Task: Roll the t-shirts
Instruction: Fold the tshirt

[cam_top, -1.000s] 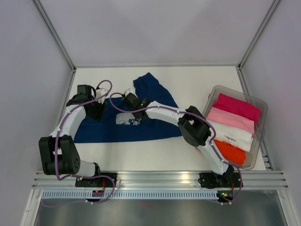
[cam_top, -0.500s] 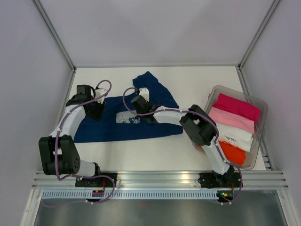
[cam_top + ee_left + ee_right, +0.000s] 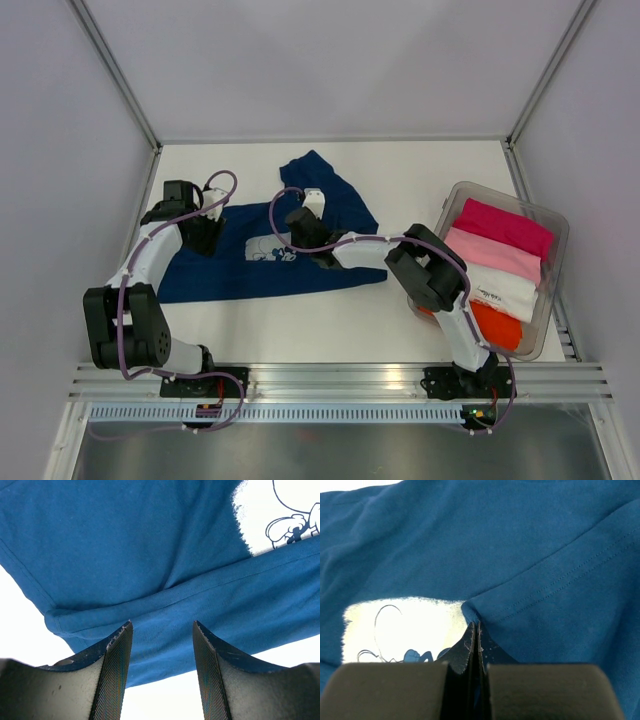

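A dark navy t-shirt [image 3: 300, 275] with a white chest print [image 3: 270, 252] lies spread on the white table. My left gripper [image 3: 204, 232] stands open low over its left part, and a folded hem [image 3: 165, 597] runs just beyond the fingertips [image 3: 120, 650]. My right gripper [image 3: 303, 222] is shut near the shirt's middle, just right of the print. A folded corner of the cloth [image 3: 470, 611] meets its tips [image 3: 476, 630]. More t-shirts, magenta [image 3: 505, 225], pale pink [image 3: 490, 252], white [image 3: 495, 285] and orange-red [image 3: 490, 322], lie in a bin.
The clear plastic bin [image 3: 553, 290] stands at the table's right edge, close to the right arm's elbow [image 3: 430, 268]. White walls with metal corner posts enclose the table on three sides. A metal rail [image 3: 330, 378] carrying both arm bases runs along the near edge.
My right gripper has moved to the right, from over the print to just past it, with the cloth fold at its tips. The left arm has not moved.
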`<state>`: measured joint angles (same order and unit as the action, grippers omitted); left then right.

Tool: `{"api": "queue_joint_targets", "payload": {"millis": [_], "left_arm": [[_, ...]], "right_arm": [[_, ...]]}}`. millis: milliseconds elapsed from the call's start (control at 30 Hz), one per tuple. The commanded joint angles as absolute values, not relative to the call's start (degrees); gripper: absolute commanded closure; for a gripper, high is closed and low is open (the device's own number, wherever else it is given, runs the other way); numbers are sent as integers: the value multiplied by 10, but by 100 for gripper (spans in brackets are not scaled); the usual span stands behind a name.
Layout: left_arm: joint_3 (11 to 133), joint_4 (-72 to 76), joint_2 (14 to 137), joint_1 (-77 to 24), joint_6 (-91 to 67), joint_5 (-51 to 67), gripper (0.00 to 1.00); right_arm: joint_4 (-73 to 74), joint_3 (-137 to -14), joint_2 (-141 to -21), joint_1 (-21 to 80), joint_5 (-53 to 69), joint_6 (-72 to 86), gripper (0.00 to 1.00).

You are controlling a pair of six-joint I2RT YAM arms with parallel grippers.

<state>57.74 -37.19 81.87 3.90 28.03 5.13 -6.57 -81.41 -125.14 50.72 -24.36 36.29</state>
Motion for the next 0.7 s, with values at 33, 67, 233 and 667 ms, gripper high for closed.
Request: {"api": "queue_joint_targets", "payload": {"millis": [33, 67, 233, 667], "left_arm": [[590, -366, 824, 43, 289, 70, 43], [589, -366, 824, 44, 289, 69, 43], [588, -367, 824, 43, 289, 69, 43], [585, -367, 824, 54, 295, 69, 43]], "right_arm": [[-107, -805, -1210, 506, -258, 376, 100], [-112, -805, -1209, 506, -258, 376, 100], [-150, -801, -1218, 506, -248, 383, 100], [-180, -820, -1264, 501, -192, 425, 100]]}}
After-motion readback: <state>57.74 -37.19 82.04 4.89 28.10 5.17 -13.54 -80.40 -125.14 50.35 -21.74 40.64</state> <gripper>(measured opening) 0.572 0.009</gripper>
